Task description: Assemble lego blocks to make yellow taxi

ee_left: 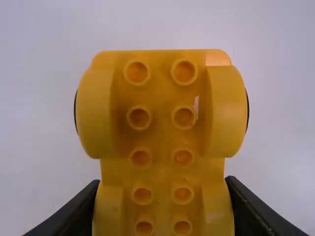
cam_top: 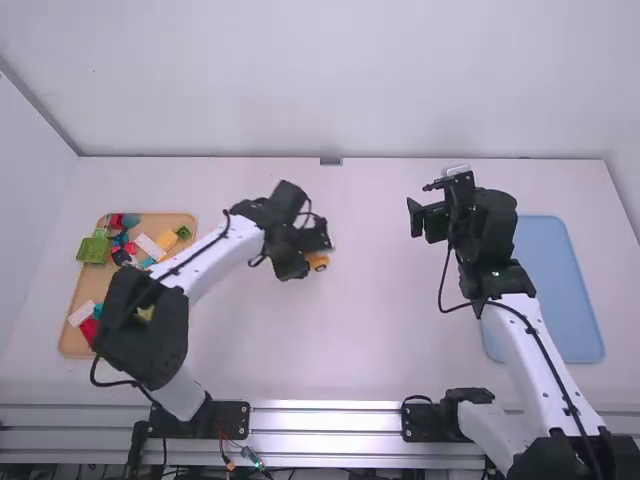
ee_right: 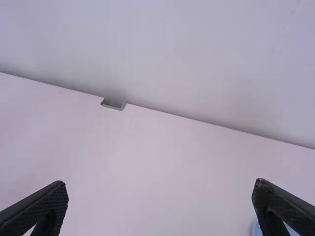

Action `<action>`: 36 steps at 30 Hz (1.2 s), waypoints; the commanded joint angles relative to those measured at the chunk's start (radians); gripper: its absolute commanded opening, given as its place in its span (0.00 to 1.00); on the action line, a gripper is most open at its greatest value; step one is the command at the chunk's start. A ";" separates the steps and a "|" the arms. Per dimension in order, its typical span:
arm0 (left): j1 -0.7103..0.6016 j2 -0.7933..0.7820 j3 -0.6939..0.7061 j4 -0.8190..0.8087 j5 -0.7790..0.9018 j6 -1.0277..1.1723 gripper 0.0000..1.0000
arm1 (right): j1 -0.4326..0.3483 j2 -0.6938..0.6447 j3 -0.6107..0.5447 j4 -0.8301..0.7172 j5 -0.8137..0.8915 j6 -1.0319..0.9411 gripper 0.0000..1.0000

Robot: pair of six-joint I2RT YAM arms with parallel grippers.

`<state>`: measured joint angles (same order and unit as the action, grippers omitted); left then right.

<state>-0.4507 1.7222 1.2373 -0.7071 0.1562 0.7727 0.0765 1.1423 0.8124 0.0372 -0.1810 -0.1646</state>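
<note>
Yellow wheeled base [ee_left: 162, 118] is gripped by the left hand [ee_left: 162, 183], long axis running outward between the fingers, right of the tray [cam_top: 72, 343]; right hand [ee_right: 161, 183], open, stands farther right.

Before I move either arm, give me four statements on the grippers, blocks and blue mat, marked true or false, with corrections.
1. The left gripper holds the yellow studded piece between its fingers. True.
2. The right gripper is closed on a block. False: its fingers stand apart with nothing between them.
3. The blue mat lies toward the right side of the table. True.
4. The loose blocks are on the blue mat. False: they are on the tan tray at the left.
</note>
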 commanded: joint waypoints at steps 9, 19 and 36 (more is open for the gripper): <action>-0.129 0.179 -0.034 0.076 -0.017 0.110 0.02 | 0.002 0.002 0.043 -0.002 -0.006 0.004 0.99; -0.132 0.211 -0.075 0.153 -0.020 0.080 0.18 | 0.002 0.002 0.043 -0.016 -0.006 0.003 0.99; -0.109 0.198 0.023 0.066 -0.060 0.059 0.99 | 0.002 0.002 0.043 -0.012 -0.006 0.003 0.99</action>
<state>-0.5816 1.9205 1.2076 -0.6304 0.0929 0.8513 0.0765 1.1423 0.8124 0.0227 -0.1806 -0.1661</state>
